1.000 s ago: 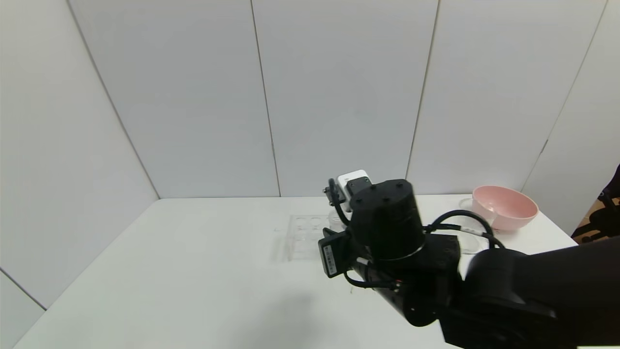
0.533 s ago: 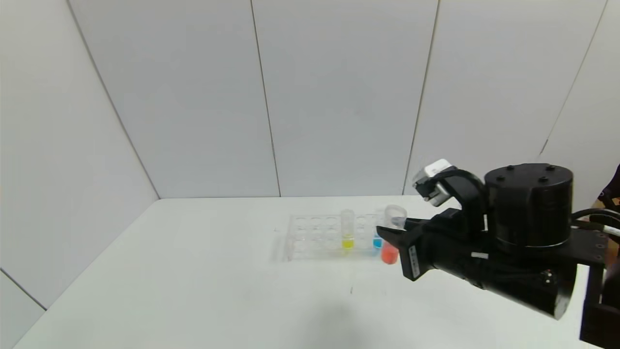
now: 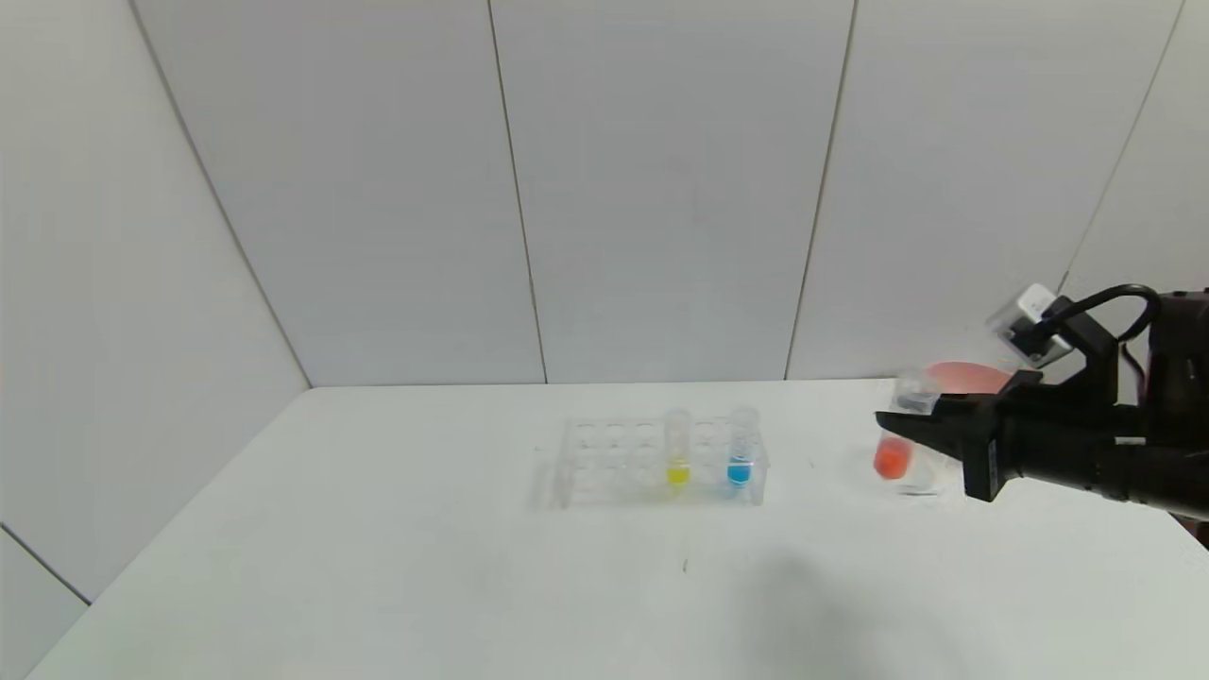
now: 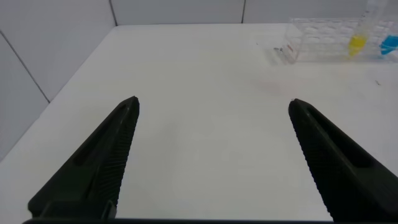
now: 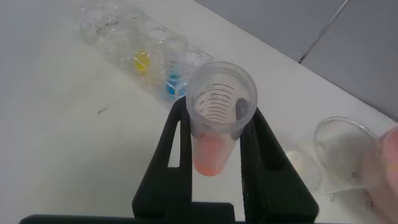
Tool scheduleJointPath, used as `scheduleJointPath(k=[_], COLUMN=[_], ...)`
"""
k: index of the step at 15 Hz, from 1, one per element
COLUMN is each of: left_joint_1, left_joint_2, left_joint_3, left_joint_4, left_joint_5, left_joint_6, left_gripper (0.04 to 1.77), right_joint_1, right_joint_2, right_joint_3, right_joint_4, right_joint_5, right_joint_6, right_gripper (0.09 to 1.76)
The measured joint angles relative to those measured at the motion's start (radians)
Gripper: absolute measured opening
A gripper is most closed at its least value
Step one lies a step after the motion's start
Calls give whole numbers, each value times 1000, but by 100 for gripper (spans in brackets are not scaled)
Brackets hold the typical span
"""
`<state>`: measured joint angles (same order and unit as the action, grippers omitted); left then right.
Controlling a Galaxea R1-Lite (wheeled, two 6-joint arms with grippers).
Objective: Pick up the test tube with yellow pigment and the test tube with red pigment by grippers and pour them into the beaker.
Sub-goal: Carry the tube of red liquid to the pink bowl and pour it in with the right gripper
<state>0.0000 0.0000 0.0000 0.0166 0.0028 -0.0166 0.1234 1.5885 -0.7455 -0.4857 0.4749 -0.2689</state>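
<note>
The left gripper [image 4: 211,155] sits parked over bare table [image 3: 378,529] at the near left, its 2 fingers spread wide with nothing between them. In the middle of the table a clear rack [image 3: 604,463] holds the yellow tube [image 3: 677,447] and, to its right, a blue tube [image 3: 741,449], both upright. Farther right, the right gripper [image 3: 897,423] is clamped on the red tube [image 3: 894,444], holding it tilted just left of the beaker [image 5: 342,152]. A pink bowl [image 3: 963,378] sits behind.

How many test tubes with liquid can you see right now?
3: yellow tube and blue tube upright in the rack; red tube held by the right gripper.
</note>
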Motion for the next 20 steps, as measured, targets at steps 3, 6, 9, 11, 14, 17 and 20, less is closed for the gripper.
scheduleJointPath(k=[3,6,9,11,14,17,20], left_joint_1=[0,0,0,0,0,0,0], left_joint_2=[0,0,0,0,0,0,0], left_joint_3=[0,0,0,0,0,0,0], left_joint_4=[0,0,0,0,0,0,0], left_joint_5=[0,0,0,0,0,0,0], left_joint_6=[0,0,0,0,0,0,0], left_gripper=[172,172,172,172,172,172,172], right_joint_1=[-153,-242,-296,-323,-348,-359,-349], right_joint_2=[69,143,211,263,328,369,400], right_joint_3=[-122,-312,-510,-618,-740,-858,-984], right_joint_4=[100,293,543,637,727,931,1104], right_joint_5=[72,104,108,95,50,5,-84], right_joint_6=[-137,-229,-353,-473,-582,-691,-730], right_gripper=[50,50,50,50,50,50,50])
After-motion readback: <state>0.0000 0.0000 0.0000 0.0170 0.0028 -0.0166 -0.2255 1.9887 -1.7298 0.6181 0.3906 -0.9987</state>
